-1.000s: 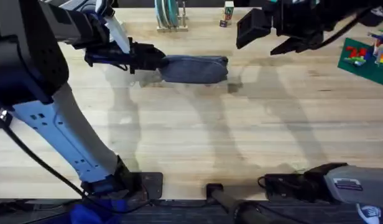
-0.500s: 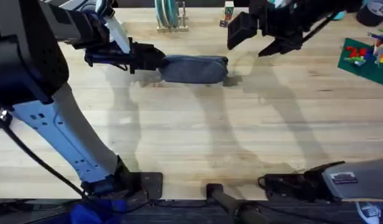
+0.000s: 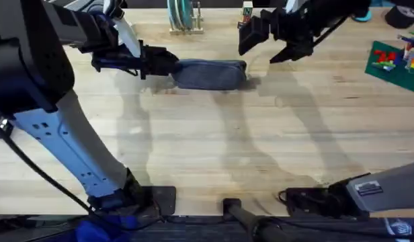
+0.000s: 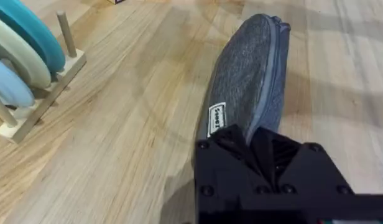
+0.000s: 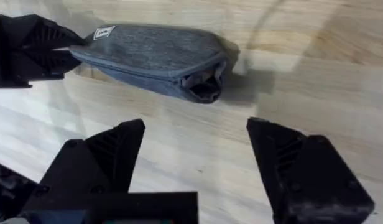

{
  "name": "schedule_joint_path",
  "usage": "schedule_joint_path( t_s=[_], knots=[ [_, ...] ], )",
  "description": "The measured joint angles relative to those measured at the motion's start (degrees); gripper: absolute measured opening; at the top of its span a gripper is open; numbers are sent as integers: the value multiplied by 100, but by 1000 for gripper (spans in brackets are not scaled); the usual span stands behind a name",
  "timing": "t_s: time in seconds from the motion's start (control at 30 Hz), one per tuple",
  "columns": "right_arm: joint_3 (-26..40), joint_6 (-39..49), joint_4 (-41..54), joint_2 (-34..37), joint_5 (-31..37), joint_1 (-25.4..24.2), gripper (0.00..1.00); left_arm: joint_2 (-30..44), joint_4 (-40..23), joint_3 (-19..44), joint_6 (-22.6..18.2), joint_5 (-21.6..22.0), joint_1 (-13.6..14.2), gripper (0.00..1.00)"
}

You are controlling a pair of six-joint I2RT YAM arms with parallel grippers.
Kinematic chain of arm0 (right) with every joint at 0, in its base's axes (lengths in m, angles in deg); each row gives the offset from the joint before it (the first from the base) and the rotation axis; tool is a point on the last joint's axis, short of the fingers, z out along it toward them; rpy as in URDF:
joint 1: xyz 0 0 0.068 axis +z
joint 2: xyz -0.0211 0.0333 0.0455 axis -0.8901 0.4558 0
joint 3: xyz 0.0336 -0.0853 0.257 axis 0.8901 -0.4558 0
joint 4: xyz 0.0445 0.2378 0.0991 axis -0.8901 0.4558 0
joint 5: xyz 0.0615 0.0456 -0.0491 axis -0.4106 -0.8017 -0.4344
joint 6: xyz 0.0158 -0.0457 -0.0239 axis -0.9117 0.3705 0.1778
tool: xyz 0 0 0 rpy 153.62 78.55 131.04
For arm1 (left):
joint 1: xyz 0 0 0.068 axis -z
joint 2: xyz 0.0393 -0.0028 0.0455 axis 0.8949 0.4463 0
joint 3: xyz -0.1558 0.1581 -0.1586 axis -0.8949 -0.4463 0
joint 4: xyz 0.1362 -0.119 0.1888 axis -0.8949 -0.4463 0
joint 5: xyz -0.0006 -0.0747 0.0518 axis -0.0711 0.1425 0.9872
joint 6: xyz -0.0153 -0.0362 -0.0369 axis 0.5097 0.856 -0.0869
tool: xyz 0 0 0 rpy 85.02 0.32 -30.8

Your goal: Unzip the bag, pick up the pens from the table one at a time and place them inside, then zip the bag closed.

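Note:
The blue-grey bag point(image 3: 210, 74) lies on the table point(image 3: 214, 148) at the back centre. My left gripper point(image 3: 158, 64) is shut on the bag's left end; in the left wrist view its fingers point(image 4: 232, 142) pinch the bag point(image 4: 247, 81) beside a small white label. The right gripper point(image 3: 269, 46) hovers open just right of the bag's other end. In the right wrist view the bag point(image 5: 154, 55) shows a dark gap at the end facing my right gripper point(image 5: 198, 146), whose jaws are spread wide above bare wood. The pens are out of view.
A wooden peg stand with teal, cream and light-blue plates point(image 3: 182, 17) stands behind the bag, also close to it in the left wrist view as the peg stand point(image 4: 23, 59). A small box point(image 3: 246, 15) sits at the back. A green brick plate point(image 3: 394, 62) lies far right.
The right gripper has moved left and a little lower toward the bag's right end, still open. The left gripper and the bag have stayed put.

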Motion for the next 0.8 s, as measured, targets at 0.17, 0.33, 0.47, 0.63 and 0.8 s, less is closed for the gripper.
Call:
schedule_joint_path(
  t_s=[0.17, 0.33, 0.47, 0.63, 0.8],
  knots=[
    [-194, -4, -393, 144, -338, -142, 996, 0, 13, 0, 15, 0, 0, 41],
    [-530, -6, -735, 143, -721, -351, 996, 0, 15, 0, 41, 1, 0, 41],
    [-790, -24, -1033, 143, -963, -433, 995, 0, 17, 0, 77, 2, 0, 41],
    [-986, -52, -1228, 142, -1113, -431, 995, 0, 17, 0, 99, 2, 0, 41],
    [-1012, -87, -1326, 153, -1249, -432, 996, 0, 17, 0, 102, 2, 0, 41]
  ],
)
